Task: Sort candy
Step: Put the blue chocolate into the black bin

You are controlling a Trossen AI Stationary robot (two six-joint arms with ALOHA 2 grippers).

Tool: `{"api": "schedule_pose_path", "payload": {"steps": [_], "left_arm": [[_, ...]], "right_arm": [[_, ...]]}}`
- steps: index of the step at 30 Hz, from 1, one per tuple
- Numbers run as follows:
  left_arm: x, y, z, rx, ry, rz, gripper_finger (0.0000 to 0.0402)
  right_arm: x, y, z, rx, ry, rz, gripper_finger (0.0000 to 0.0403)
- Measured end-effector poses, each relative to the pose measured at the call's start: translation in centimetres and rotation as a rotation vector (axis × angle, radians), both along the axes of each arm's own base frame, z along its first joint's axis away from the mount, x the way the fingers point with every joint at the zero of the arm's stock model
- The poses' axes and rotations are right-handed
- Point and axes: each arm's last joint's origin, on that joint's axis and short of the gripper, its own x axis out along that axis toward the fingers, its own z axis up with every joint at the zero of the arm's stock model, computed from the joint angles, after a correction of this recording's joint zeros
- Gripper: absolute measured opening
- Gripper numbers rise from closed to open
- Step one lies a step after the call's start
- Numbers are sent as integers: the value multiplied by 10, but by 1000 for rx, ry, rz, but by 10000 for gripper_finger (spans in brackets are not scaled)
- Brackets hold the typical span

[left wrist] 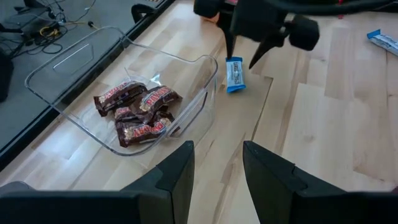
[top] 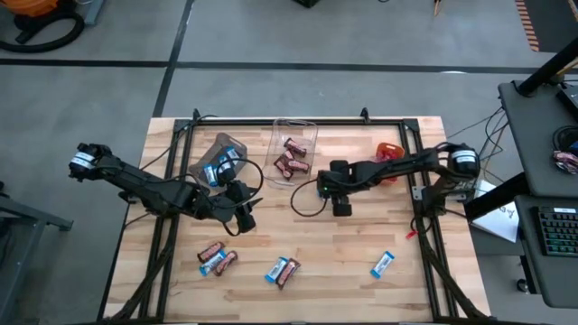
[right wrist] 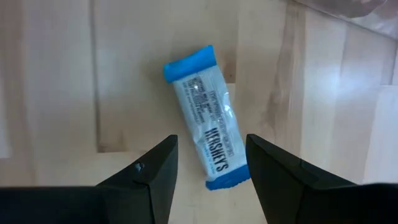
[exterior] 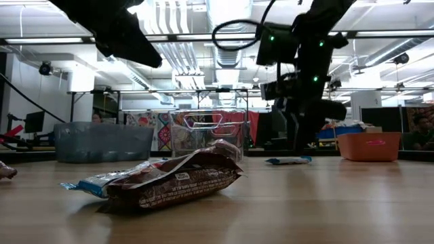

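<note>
High view: the right gripper (top: pixel 342 209) hangs near the tabletop's middle, the left gripper (top: pixel 244 222) left of it; loose candy (top: pixel 283 271) lies along the near edge, and a clear bin (top: pixel 294 135) at the far edge holds dark brown bars (top: pixel 291 161).

Low view: a dark brown bar (exterior: pixel 178 183) lies closest.

Left wrist view: its fingers (left wrist: pixel 178 172) are spread, empty.

Right wrist view: spread fingers (right wrist: pixel 152 174) flank a blue-and-white bar (right wrist: pixel 207 115) flat on the wood, not touching it.
</note>
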Motion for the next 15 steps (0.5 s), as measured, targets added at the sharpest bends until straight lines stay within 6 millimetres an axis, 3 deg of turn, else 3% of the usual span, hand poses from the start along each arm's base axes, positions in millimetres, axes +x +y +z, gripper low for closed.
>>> {"api": "schedule_pose_path", "payload": {"steps": [15], "left_arm": [[0, 0, 0, 0, 0, 0, 121]], "right_arm": [[7, -26, -24, 97, 5, -16, 179]]}}
